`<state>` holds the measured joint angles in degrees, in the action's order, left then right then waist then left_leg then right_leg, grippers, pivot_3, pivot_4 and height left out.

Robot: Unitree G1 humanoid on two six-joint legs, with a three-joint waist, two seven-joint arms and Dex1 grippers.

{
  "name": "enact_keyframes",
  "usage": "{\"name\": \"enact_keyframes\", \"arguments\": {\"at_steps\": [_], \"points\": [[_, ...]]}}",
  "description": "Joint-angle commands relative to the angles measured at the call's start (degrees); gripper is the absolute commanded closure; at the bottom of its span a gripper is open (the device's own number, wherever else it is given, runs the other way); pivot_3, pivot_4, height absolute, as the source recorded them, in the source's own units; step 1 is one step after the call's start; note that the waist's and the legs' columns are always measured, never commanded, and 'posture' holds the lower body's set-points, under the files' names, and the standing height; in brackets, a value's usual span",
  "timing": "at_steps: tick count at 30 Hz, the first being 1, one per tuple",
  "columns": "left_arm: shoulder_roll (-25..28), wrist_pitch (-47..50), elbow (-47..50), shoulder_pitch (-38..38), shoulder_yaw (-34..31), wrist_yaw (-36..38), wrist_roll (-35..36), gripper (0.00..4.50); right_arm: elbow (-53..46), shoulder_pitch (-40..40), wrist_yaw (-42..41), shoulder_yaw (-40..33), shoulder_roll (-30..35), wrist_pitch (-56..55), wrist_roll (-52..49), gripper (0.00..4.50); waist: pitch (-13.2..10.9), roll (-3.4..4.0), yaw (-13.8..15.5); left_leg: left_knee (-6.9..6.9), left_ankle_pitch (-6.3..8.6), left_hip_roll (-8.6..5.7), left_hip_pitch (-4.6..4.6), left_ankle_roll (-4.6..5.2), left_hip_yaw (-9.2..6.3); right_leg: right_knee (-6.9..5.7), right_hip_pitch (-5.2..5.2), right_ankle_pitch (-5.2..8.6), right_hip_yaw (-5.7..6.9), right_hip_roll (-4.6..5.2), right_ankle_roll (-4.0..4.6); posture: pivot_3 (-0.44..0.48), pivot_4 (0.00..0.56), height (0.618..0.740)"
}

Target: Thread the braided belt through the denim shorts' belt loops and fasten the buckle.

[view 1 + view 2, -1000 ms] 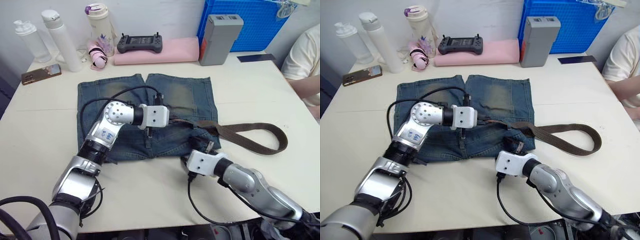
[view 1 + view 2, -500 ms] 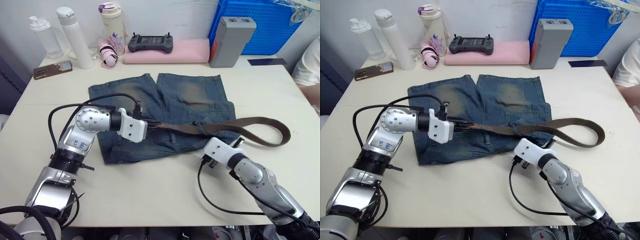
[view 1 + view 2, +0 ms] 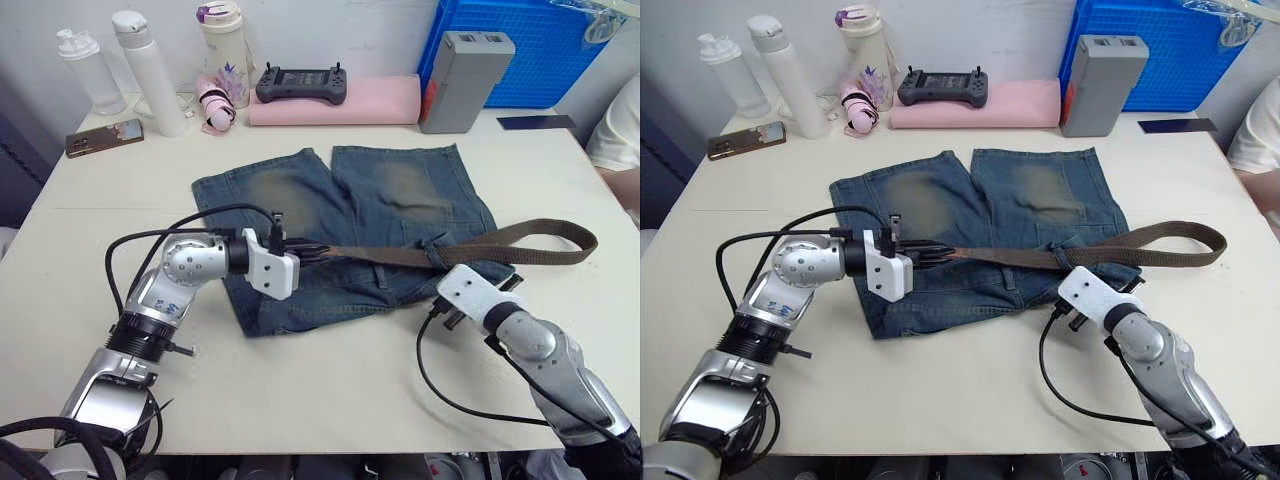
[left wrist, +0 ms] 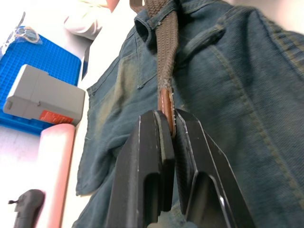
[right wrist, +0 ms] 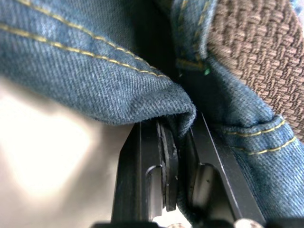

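Observation:
The denim shorts lie flat on the table, waistband toward me. The braided belt runs along the waistband, passes under a belt loop near the right hip, then curls in a long bend off the shorts' right side. My left gripper is shut on the belt's plain tip over the left half of the waistband. My right gripper is shut on a fold of the shorts' edge at the right hip, with the braided belt just beside it. The buckle is hidden.
Along the back edge stand bottles, a phone, a black controller on a pink pad, a grey box and a blue crate. A person's arm is at the right edge.
My left gripper has drawn the belt tip leftward along the waistband, shortening the bend at the right. My right gripper has closed on the shorts' right edge. The camera view has shifted.

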<state>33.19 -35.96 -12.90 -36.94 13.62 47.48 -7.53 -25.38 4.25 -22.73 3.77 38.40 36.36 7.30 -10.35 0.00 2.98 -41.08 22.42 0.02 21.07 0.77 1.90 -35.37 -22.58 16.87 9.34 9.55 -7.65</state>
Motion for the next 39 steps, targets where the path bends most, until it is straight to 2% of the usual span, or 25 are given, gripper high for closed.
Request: {"name": "enact_keyframes", "arguments": {"at_steps": [1, 3, 5, 10, 13, 15, 19, 23, 27, 30, 35, 38, 39], "points": [[0.46, -2.91, 3.52, 1.74, -0.57, -1.90, -0.69, 4.50, -6.26, 1.62, -5.14, -9.04, -3.08, 7.86, -10.81, 2.51, 0.00, 0.01, -0.19, 0.00, 0.00, 0.00, 0.00, 0.00, 0.01, 0.00, -0.01, 0.00, -0.02, 0.00, 0.00, 0.000, 0.150, 0.705], [-0.46, -3.36, 4.43, 3.06, -0.81, -3.96, -1.96, 4.50, -9.50, 3.74, -8.59, -14.49, -4.02, 13.02, -17.93, 2.06, -0.02, 0.06, -0.62, 0.00, 0.00, 0.00, -0.01, 0.00, 0.02, -0.02, -0.01, 0.00, -0.04, 0.00, 0.00, 0.000, 0.150, 0.705], [-1.00, -4.63, 4.97, 4.23, -0.64, -5.83, -3.76, 4.50, -11.84, 6.42, -11.38, -20.17, -4.61, 19.68, -25.79, 1.37, -0.07, 0.18, -1.10, 0.00, 0.00, 0.01, -0.02, 0.00, 0.02, -0.04, -0.02, 0.00, -0.07, 0.00, 0.00, 0.000, 0.150, 0.705], [-2.00, -6.81, 6.01, 5.05, -1.24, -10.77, -7.66, 4.50, -14.24, 12.41, -14.40, -33.29, -8.54, 40.74, -45.66, 1.37, -0.07, 0.18, -1.50, 0.01, 0.00, 0.04, -0.02, 0.00, -0.07, -0.06, -0.02, 0.00, -0.01, -0.01, 0.00, 0.000, 0.150, 0.705], [-2.15, -8.09, 6.22, 4.68, -1.30, -13.36, -9.86, 4.50, -14.52, 16.14, -14.77, -38.93, -14.17, 52.95, -54.88, 1.37, -0.07, 0.19, -1.58, 0.01, 0.00, 0.02, -0.01, 0.00, -0.05, -0.06, -0.02, 0.00, -0.04, -0.01, 0.00, 0.000, 0.150, 0.705], [-1.95, -8.78, 6.13, 4.57, -1.24, -14.62, -11.06, 4.50, -13.26, 16.99, -11.29, -41.28, -18.81, 55.77, -59.47, 1.37, -0.07, 0.20, -1.61, 0.02, 0.00, 0.03, -0.03, 0.00, -0.05, -0.09, -0.03, 0.00, -0.05, -0.01, 0.00, 0.000, 0.150, 0.705], [-1.54, -9.77, 6.00, 4.53, -1.04, -16.01, -11.57, 4.50, -10.51, 16.51, 0.64, -43.01, -31.46, 56.14, -68.42, 1.37, -0.05, 0.21, -1.66, 0.03, 0.00, 0.00, -0.05, -0.01, -0.06, -0.16, -0.05, 0.00, -0.07, 0.00, 0.00, 0.000, 0.150, 0.705], [-1.23, -10.31, 5.93, 4.49, -0.81, -16.57, -11.59, 4.50, -7.18, 17.86, 13.26, -46.60, -43.12, 56.14, -71.22, 1.37, -0.04, 0.26, -1.78, 0.04, 0.00, -0.02, -0.05, -0.01, 0.00, -0.25, -0.14, 0.00, -0.14, 0.01, 0.00, 0.000, 0.150, 0.705], [-0.94, -10.53, 6.19, 4.69, -0.62, -16.61, -11.24, 4.50, -3.75, 19.10, 25.90, -50.53, -49.18, 53.20, -78.54, 1.37, -0.03, 0.32, -1.71, 0.05, -0.01, -0.05, -0.03, -0.02, 0.01, -0.28, -0.19, 0.00, -0.17, 0.01, 0.00, 0.000, 0.150, 0.705], [-0.71, -10.82, 6.35, 4.85, -0.39, -16.42, -10.97, 4.50, -0.11, 17.33, 38.34, -47.60, -49.74, 44.49, -90.93, 1.37, -0.03, 0.33, -1.86, 0.08, 0.00, -0.07, -0.03, -0.02, 0.00, -0.28, -0.21, 0.00, -0.18, 0.02, 0.00, 0.000, 0.150, 0.705], [-0.62, -11.08, 6.37, 4.77, -0.20, -16.34, -10.75, 4.50, 2.47, 13.52, 52.73, -38.82, -44.02, 29.64, -107.16, 1.37, -0.04, 0.37, -3.12, 0.16, -0.01, -0.06, -0.06, -0.03, 0.04, -0.30, -0.24, 0.01, -0.18, 0.01, 0.01, 0.000, 0.150, 0.705], [-0.77, -11.03, 6.30, 4.50, -0.07, -16.27, -10.78, 4.50, 2.03, 11.63, 55.86, -33.63, -40.65, 24.53, -111.35, 2.08, -0.05, 0.38, -3.21, 0.15, -0.01, -0.06, -0.06, -0.02, 0.06, -0.29, -0.24, 0.01, -0.21, 0.01, 0.01, 0.000, 0.150, 0.705], [-0.79, -11.03, 6.31, 4.43, -0.01, -16.21, -10.74, 4.50, 1.73, 11.11, 56.49, -31.91, -39.57, 22.65, -112.50, 2.50, -0.05, 0.38, -3.22, 0.15, -0.01, -0.05, -0.06, -0.02, 0.06, -0.29, -0.24, 0.01, -0.21, 0.01, 0.01, 0.000, 0.150, 0.705]]}}
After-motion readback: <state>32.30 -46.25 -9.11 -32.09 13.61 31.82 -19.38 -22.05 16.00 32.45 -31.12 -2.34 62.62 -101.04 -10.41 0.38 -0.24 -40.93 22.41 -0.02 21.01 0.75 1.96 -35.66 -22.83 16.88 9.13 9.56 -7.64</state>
